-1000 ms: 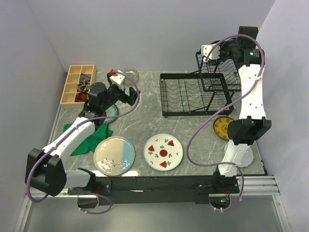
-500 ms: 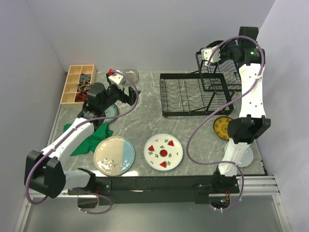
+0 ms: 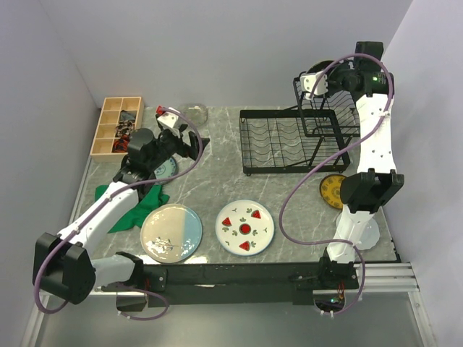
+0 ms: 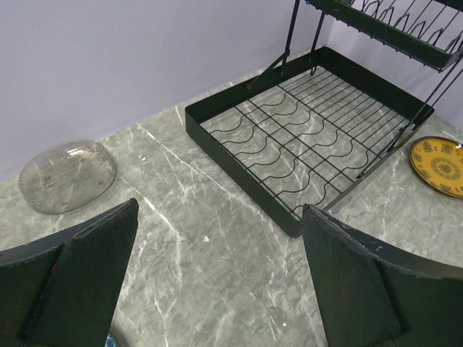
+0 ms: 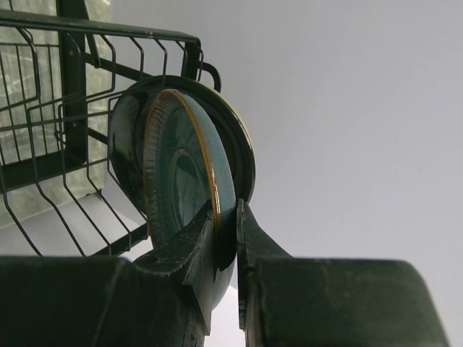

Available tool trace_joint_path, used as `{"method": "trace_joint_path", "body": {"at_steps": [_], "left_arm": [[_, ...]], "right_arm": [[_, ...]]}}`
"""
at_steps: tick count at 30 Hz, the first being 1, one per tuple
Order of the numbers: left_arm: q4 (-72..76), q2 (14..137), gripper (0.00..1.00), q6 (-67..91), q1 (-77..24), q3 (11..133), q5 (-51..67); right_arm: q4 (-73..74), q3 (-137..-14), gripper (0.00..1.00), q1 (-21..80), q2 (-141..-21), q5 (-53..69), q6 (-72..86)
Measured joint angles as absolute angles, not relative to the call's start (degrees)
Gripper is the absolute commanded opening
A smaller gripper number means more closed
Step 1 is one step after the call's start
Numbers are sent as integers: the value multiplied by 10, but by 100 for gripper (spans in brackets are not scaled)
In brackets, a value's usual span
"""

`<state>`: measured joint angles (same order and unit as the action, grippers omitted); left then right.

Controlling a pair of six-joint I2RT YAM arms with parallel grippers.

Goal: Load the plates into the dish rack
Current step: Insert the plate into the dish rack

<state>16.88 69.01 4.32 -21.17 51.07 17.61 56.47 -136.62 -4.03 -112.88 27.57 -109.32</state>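
Top external view, from near to far: two plates lie flat close to the near edge of the table [image 3: 217,181], the cream-and-blue plate [image 3: 171,232] at 7 o'clock and the watermelon plate [image 3: 244,227] at 6 o'clock. The yellow plate [image 3: 335,191] lies at 4 o'clock, beside my right arm [image 3: 376,144].

My left gripper [image 3: 187,143] hangs at 10 o'clock with its jaws wide and nothing between them. From its wrist camera the dish rack [image 4: 304,159] lies toward 1 o'clock, well apart, and the glass plate [image 4: 69,176] toward 10 o'clock.

Farthest, my right gripper [image 5: 226,217] is narrow and holds a blue-green plate [image 5: 181,173] by its rim. This plate stands on edge, its face turned sideways. The upper basket [image 5: 65,108] is at 9 o'clock from it, just beside. A darker plate [image 5: 126,137] shows behind it; I cannot tell if they touch.

I judge the right arm, much nearer the rack, must line the plate's edge with a slot and lower it.
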Motion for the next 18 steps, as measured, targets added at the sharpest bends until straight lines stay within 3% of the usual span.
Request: {"method": "trace_joint_path", "body": {"at_steps": [18], "left_arm": [[169, 653, 99, 81, -212, 478, 153]], "right_arm": [[566, -1364, 0, -62, -1135, 292, -1078]]}}
